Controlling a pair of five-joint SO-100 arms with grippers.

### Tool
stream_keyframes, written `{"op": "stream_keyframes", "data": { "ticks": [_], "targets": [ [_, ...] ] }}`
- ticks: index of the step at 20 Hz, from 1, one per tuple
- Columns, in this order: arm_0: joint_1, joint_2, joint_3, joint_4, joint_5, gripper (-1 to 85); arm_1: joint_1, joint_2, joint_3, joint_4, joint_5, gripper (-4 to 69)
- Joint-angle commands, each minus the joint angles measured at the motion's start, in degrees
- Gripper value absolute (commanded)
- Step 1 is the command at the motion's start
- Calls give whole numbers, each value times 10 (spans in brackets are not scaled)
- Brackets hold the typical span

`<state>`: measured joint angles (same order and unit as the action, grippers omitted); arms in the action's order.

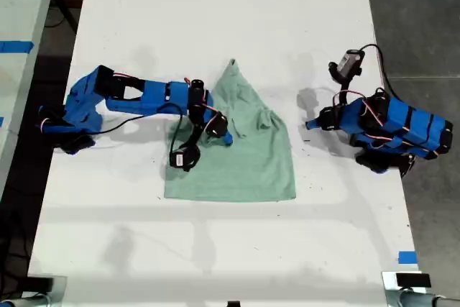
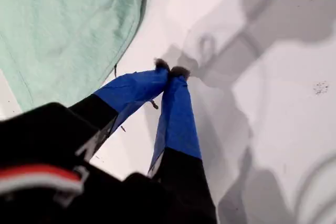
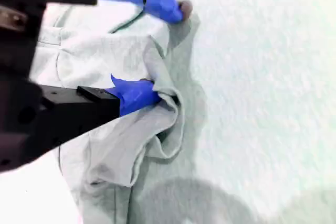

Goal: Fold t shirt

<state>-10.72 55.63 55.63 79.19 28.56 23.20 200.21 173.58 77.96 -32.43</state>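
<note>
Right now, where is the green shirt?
The t shirt lies mid-table in the exterior view, between both arms, with my second claw open on it.

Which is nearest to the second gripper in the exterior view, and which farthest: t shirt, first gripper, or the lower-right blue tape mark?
1. t shirt: touching, under my second gripper.
2. my first gripper: off the shirt, toward the exterior view's right.
3. blue tape mark: exterior view's lower right.

Bare table (image 1: 215, 19) surrounds the t shirt (image 1: 251, 163) on most sides.
</note>
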Motion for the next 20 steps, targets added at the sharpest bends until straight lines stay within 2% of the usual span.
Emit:
{"op": "stream_keyframes", "data": {
  "ticks": [1, 3, 6, 8, 10, 13, 16, 18, 20],
  "targets": [
    [-42, 116, -33, 36, 16, 272, 2, 5, 10, -9, -7, 10],
    [-76, 233, -19, 73, 18, 203, 2, 5, 10, -9, -7, 10],
    [-152, 450, 61, 110, 11, -2, 1, 5, 10, -9, -7, 10],
    [-191, 603, 172, 106, 7, -2, 1, 5, 10, -9, -7, 10],
    [-215, 766, 355, 69, 6, -2, 1, 5, 10, -9, -7, 10],
    [-227, 1065, 751, -69, -11, -2, 1, 5, 10, -9, -6, 10],
    [-145, 1357, 1056, -186, -73, -2, 1, 5, 11, -10, -5, 10],
    [-105, 1512, 1172, -175, -114, -2, 1, 5, 11, -10, -4, 10],
    [-90, 1511, 1198, -181, -121, -2, 2, 5, 11, -11, -5, 10]
  ]
}}
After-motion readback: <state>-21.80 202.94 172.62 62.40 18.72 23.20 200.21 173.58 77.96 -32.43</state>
